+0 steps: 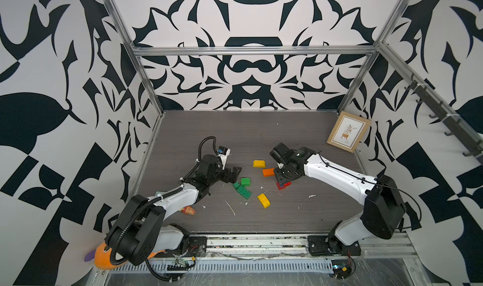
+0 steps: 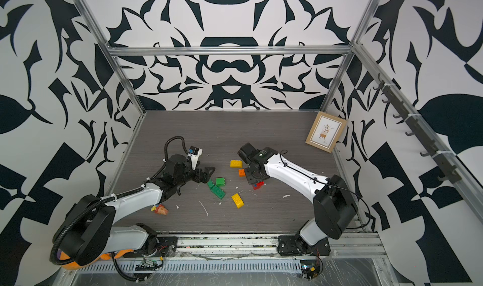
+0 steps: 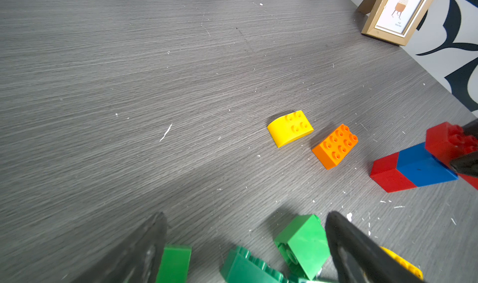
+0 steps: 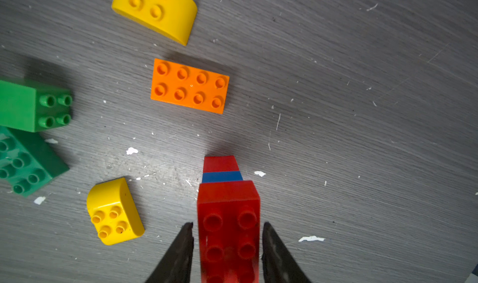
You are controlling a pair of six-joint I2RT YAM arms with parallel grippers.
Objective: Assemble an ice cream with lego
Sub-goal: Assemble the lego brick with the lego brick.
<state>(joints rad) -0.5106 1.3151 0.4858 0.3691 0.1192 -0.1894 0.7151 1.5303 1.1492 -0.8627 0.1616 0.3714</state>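
Observation:
Lego bricks lie loose on the grey table. Both top views show a yellow dome brick, an orange brick, green bricks and a second yellow dome. A red-blue-red stack stands under my right gripper. Its jaws flank the top red brick with a thin gap on each side, so it is open. My left gripper is wide open, low over the green bricks, with nothing gripped. The stack also shows in the left wrist view.
A framed picture leans in the far right corner. A crumpled orange-red wrapper lies by my left arm. An orange plush toy sits off the table's front left. White scraps dot the surface.

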